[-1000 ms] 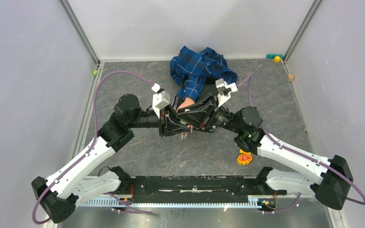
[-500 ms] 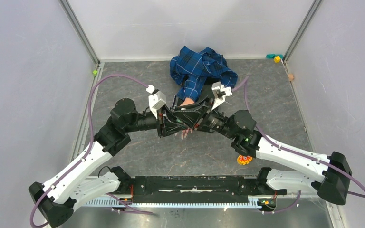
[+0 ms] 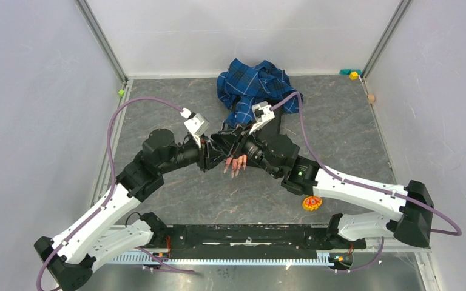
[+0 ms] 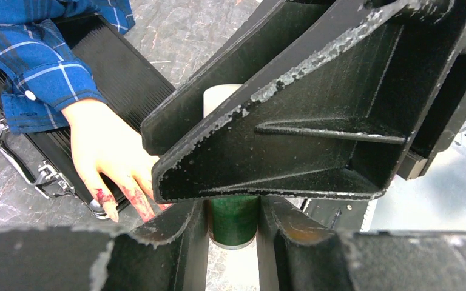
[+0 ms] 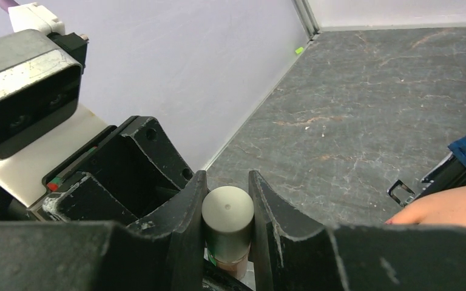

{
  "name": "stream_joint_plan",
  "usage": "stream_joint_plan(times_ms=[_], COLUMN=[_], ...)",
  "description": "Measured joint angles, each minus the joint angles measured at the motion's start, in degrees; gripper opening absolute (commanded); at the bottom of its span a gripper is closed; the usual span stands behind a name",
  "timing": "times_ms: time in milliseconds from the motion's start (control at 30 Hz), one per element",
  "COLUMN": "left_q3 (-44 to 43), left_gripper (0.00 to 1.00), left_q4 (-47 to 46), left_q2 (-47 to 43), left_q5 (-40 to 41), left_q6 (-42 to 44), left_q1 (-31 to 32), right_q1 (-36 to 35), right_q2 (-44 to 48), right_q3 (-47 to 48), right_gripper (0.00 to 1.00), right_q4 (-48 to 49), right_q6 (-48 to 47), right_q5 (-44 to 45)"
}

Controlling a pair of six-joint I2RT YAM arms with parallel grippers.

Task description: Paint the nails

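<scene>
The pale mannequin hand (image 4: 106, 148) with a blue plaid sleeve (image 3: 252, 85) lies on a black case (image 4: 118, 76). Its pink-red nails (image 3: 235, 163) point toward the arms, and the fingertips (image 4: 138, 203) look smeared red. My left gripper (image 4: 233, 239) is shut on the green body of a nail polish bottle (image 4: 233, 219). My right gripper (image 5: 228, 203) is shut on the bottle's pale rounded cap (image 5: 228, 209), directly above the left gripper. In the top view both grippers, left (image 3: 214, 151) and right (image 3: 235, 144), meet just left of the fingers.
A small orange-yellow object (image 3: 311, 202) lies on the grey floor by the right arm. Small blocks sit at the back right corner (image 3: 352, 73), at the right wall (image 3: 371, 98) and at the left wall (image 3: 121, 93). Walls enclose three sides.
Both grippers have moved back and left together, off the fingers. The nails showed before and now more of the fingers shows in the top view. The right arm has swung further left.
</scene>
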State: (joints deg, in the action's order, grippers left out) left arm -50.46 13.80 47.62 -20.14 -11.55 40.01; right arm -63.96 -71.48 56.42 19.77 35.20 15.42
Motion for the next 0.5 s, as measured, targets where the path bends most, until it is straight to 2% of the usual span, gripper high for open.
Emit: stream_joint_plan(times_ms=[267, 400, 500], left_q3=[0.0, 0.0, 0.0], left_gripper=[0.02, 0.02, 0.02], left_q4=[-1.1, -2.9, -4.0], left_q2=[-0.1, 0.1, 0.2], left_q5=[-0.5, -1.4, -1.4], left_q6=[1.6, 1.8, 1.8], left_q1=[0.1, -0.1, -0.1], right_q1=[-1.8, -2.5, -2.9], right_q2=[2.8, 6.3, 8.7], right_q3=[0.5, 0.8, 0.8], right_gripper=[0.67, 0.82, 0.88], right_q4=[-4.4, -6.4, -8.3], right_q6=[-3.0, -5.6, -6.8], right_q5=[2.2, 2.6, 2.4])
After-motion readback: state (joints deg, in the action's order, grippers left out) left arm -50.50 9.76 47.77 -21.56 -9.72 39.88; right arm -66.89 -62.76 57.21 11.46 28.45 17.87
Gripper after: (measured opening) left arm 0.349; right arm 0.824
